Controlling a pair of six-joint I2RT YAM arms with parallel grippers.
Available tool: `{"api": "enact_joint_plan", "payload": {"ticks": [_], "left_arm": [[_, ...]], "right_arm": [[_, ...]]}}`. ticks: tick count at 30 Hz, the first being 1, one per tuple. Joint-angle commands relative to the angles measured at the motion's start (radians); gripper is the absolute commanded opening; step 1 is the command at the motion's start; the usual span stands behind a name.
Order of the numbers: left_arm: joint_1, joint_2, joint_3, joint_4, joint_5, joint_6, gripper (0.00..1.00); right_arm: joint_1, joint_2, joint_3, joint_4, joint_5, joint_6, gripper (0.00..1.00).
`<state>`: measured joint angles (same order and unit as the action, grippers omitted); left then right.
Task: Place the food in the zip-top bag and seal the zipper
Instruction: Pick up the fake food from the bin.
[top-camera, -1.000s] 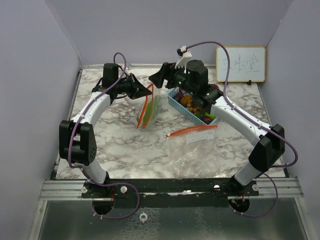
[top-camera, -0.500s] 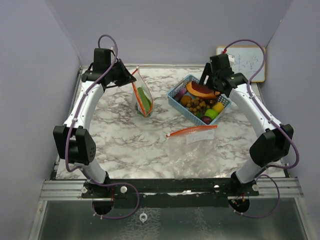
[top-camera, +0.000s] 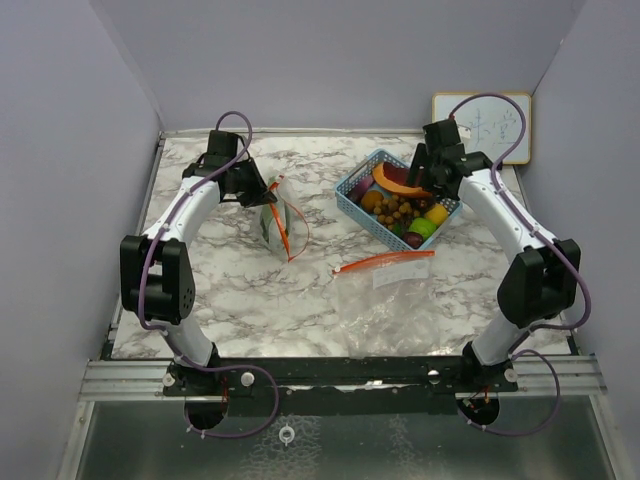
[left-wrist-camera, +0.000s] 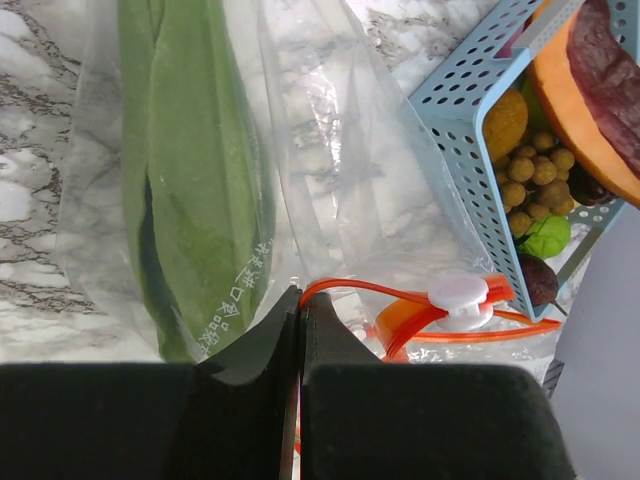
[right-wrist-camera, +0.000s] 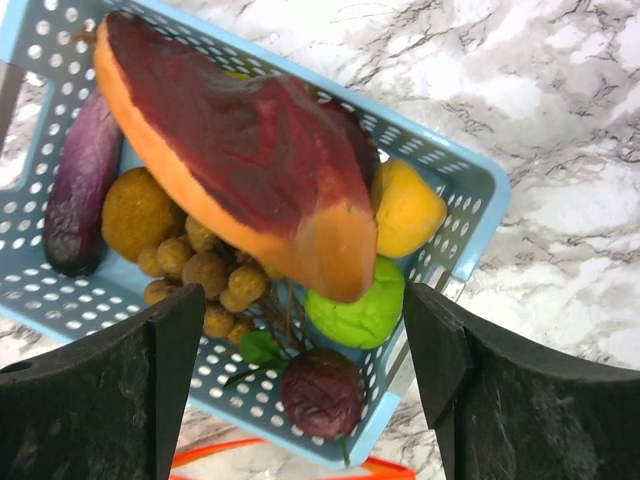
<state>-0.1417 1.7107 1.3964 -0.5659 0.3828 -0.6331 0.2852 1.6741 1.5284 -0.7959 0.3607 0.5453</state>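
My left gripper (top-camera: 262, 192) is shut on the orange zipper edge of a clear zip-top bag (top-camera: 275, 222) and holds it upright over the table. In the left wrist view the gripper (left-wrist-camera: 300, 300) pinches the zipper strip beside its white slider (left-wrist-camera: 460, 297). A long green leafy vegetable (left-wrist-camera: 190, 200) is inside the bag. My right gripper (top-camera: 425, 178) is open and empty above the blue mesh basket (top-camera: 350, 195). Below the gripper (right-wrist-camera: 305, 320) lie an orange-and-maroon slice (right-wrist-camera: 240, 160), a brown grape bunch (right-wrist-camera: 200, 270), a lime-green fruit (right-wrist-camera: 360, 305), a yellow fruit (right-wrist-camera: 405, 210) and purple fruits (right-wrist-camera: 320, 392).
A second clear bag with an orange zipper (top-camera: 385, 262) lies flat on the marble table in front of the basket. A small whiteboard (top-camera: 480, 128) leans on the back right wall. Purple walls close in the table on three sides.
The arms drew apart from the middle. My right gripper went back over the basket, now open and empty. My left gripper moved the bag slightly nearer and lower.
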Motion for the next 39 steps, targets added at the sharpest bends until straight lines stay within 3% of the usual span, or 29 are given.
{"api": "enact_joint_plan", "payload": {"ticks": [1,8,11,13,16,17,22,28,33,39], "left_arm": [[-0.002,-0.02,0.01,0.053,0.059,0.009,0.0],[-0.001,-0.007,0.008,0.056,0.087,0.012,0.0],[-0.002,0.011,0.016,0.059,0.093,0.011,0.0],[-0.001,0.015,0.02,0.059,0.097,0.009,0.0],[-0.001,0.023,0.027,0.059,0.1,0.008,0.0],[-0.002,0.028,0.031,0.056,0.099,0.007,0.0],[-0.001,0.052,0.074,0.032,0.087,0.004,0.0],[-0.001,0.092,0.131,0.008,0.091,0.007,0.0],[-0.001,0.118,0.163,0.0,0.099,0.005,0.0],[-0.001,0.121,0.189,-0.011,0.1,0.015,0.0]], "right_arm": [[-0.043,0.053,-0.027,0.12,-0.035,-0.071,0.8],[-0.049,0.101,-0.048,0.3,-0.111,-0.162,0.77],[-0.049,0.114,-0.062,0.344,-0.178,-0.184,0.69],[-0.049,0.116,-0.069,0.345,-0.218,-0.186,0.52],[-0.05,0.08,-0.1,0.354,-0.249,-0.179,0.05],[-0.049,0.054,-0.113,0.362,-0.255,-0.176,0.02],[-0.048,-0.141,-0.21,0.445,-0.372,-0.203,0.02],[-0.045,-0.374,-0.261,0.468,-0.62,-0.142,0.02],[0.041,-0.42,-0.298,0.484,-0.837,-0.092,0.02],[0.21,-0.388,-0.323,0.501,-0.924,-0.092,0.02]]}}
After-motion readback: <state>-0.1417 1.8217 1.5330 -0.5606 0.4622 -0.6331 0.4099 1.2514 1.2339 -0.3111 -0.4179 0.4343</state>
